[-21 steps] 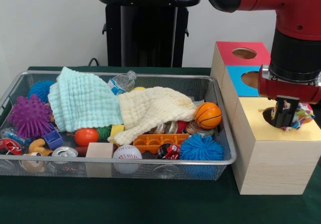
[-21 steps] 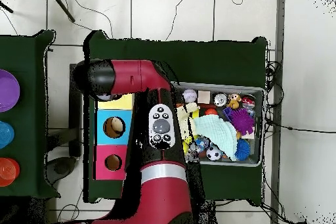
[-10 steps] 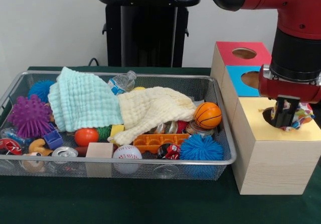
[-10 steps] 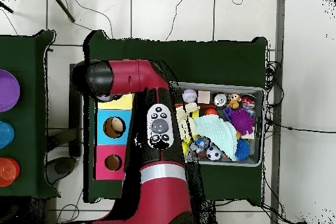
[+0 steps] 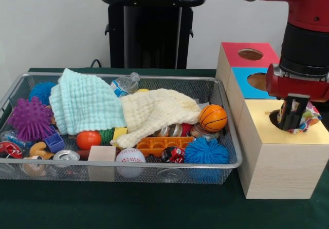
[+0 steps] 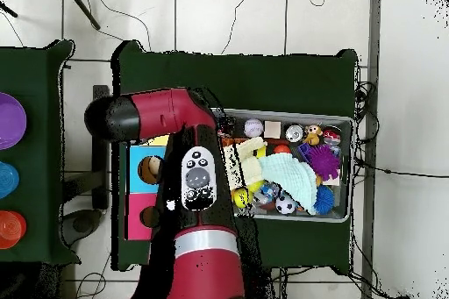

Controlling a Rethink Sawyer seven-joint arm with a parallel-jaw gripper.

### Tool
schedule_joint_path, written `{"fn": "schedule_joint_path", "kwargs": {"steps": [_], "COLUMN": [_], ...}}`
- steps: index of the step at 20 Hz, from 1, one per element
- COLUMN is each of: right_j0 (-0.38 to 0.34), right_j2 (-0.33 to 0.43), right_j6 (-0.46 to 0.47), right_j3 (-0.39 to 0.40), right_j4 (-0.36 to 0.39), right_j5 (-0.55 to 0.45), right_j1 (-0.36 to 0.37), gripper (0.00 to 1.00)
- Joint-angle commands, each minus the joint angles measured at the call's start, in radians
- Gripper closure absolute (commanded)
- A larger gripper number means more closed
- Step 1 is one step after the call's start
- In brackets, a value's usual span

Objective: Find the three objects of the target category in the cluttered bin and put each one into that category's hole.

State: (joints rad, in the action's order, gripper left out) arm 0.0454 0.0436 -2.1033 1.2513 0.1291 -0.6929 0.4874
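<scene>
At the right of the front view the gripper [image 5: 291, 120] hangs over the yellow box's hole [image 5: 277, 119], apparently pinching a crinkly wrapper [image 5: 307, 117], so the drop-in step is underway; next, release it squarely over the opening.

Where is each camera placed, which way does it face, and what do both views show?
Front view: across the table, facing the wire bin and boxes; shows forearm and gripper over the yellow box.
Overhead view: above, looking straight down; shows the red arm from its base.
Shared: bin, arm, blue box.
</scene>
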Motion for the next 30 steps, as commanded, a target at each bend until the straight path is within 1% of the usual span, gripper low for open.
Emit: {"fn": "schedule_joint_path", "kwargs": {"steps": [1,6,8,10,12,13,15,16,18,22,27,29,30], "right_j0": [-0.058,-0.144,-0.168,-0.180,-0.189,-0.191,-0.184,-0.178,-0.186,-0.198,-0.233,-0.245,-0.250], "right_j2": [0.001,0.092,0.116,0.127,0.135,0.139,0.137,0.130,0.136,0.137,0.155,0.164,0.170], "right_j6": [-0.065,0.042,0.061,0.065,0.083,0.098,0.144,0.166,0.184,0.216,0.267,0.273,0.275], "right_j3": [0.154,0.185,0.194,0.206,0.205,0.191,0.139,0.100,0.084,0.080,0.094,0.108,0.111], "right_j4": [0.168,0.118,0.096,0.089,0.096,0.106,0.136,0.154,0.162,0.184,0.207,0.213,0.211], "right_j5": [0.428,0.317,0.275,0.236,0.192,0.166,0.101,0.054,0.020,-0.024,-0.043,-0.043,-0.061], "right_j1": [-0.210,-0.183,-0.169,-0.140,-0.125,-0.129,-0.148,-0.164,-0.170,-0.157,-0.147,-0.141,-0.137], "gripper": [1.00,1.00,1.00,1.00,1.00,1.00,1.00,1.00,1.00,1.00,1.00,1.00,1.00]}}
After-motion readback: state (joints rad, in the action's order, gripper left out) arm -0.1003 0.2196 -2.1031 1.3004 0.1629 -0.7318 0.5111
